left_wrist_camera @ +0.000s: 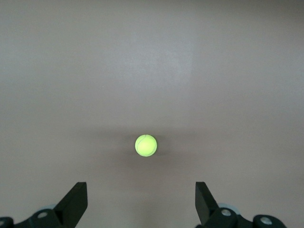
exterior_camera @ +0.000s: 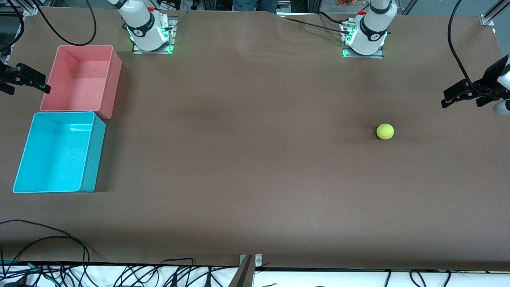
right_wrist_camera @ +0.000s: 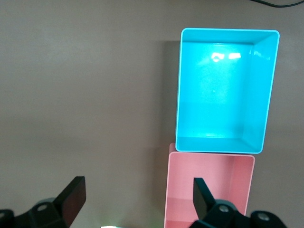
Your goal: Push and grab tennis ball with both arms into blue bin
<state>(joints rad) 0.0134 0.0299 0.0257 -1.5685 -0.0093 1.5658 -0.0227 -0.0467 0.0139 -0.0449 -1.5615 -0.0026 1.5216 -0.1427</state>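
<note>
The yellow-green tennis ball (exterior_camera: 385,131) lies on the brown table toward the left arm's end. In the left wrist view the tennis ball (left_wrist_camera: 146,145) sits a little ahead of the gap between the open fingers. My left gripper (exterior_camera: 445,99) hovers open over the table edge at that end, apart from the ball; it is seen up close as the left gripper (left_wrist_camera: 141,204). The blue bin (exterior_camera: 55,153) stands with nothing in it at the right arm's end. My right gripper (exterior_camera: 32,85) hangs open beside the pink bin, holding nothing. The right wrist view shows the right gripper (right_wrist_camera: 137,202) and the blue bin (right_wrist_camera: 223,90).
A pink-red bin (exterior_camera: 81,77) with nothing in it touches the blue bin, farther from the front camera, and shows as the pink-red bin (right_wrist_camera: 209,190) by the right gripper's finger. Black cables (exterior_camera: 59,255) trail along the table's near edge. Both arm bases (exterior_camera: 149,32) stand at the back.
</note>
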